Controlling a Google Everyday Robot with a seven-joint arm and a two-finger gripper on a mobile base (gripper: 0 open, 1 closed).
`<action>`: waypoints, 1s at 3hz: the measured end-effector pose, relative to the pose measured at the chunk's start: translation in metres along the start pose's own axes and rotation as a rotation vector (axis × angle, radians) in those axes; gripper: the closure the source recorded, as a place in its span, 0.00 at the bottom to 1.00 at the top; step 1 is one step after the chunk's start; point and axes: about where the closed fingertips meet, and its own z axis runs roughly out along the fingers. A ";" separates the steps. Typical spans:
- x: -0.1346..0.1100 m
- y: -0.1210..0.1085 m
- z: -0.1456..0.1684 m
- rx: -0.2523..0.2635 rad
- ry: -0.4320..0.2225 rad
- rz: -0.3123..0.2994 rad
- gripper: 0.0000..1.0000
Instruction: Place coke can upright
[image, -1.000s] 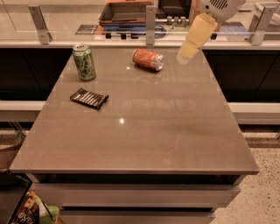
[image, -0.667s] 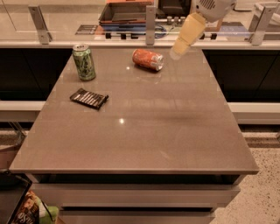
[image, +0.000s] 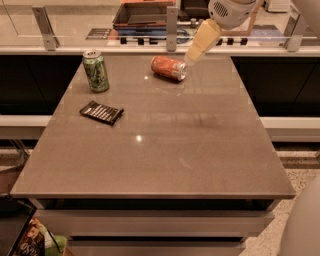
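The gripper (image: 192, 54) is found shifted leftward above the far part of the table (image: 175, 150). A second ago it was held over bare tabletop, apart from the coke can (image: 168, 68) on its right side; now its pale tip is brought just beside the can's silver right end. Whether contact is made cannot be told. The rounded white arm housing (image: 227, 10) above it is likewise displaced leftward, and slightly nearer the can.
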 end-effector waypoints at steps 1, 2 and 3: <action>-0.014 -0.003 0.006 -0.020 0.001 -0.026 0.00; -0.042 -0.002 0.025 -0.079 0.003 -0.074 0.00; -0.062 0.002 0.040 -0.118 -0.008 -0.091 0.00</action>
